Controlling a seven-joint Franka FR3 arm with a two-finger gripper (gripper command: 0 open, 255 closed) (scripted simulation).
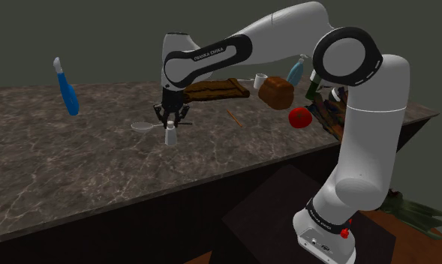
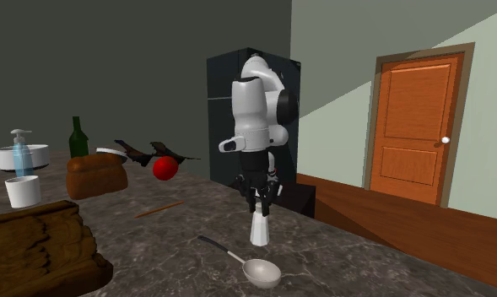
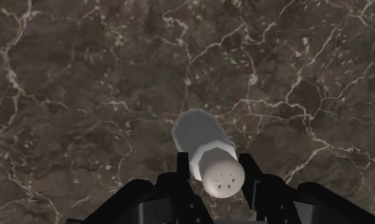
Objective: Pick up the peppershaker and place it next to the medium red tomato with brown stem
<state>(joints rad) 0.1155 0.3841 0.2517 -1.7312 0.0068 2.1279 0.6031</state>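
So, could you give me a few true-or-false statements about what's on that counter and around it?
1. The gripper has its fingers on either side of the white pepper shaker. True.
2. The tomato is green. False: it is red.
3. A spoon lies on the counter close to the pepper shaker. True.
4. The orange door stands open. False: it is shut.

White peppershaker (image 3: 208, 149) upright, clasped in jaws; red tomato (image 1: 300, 116) well apart
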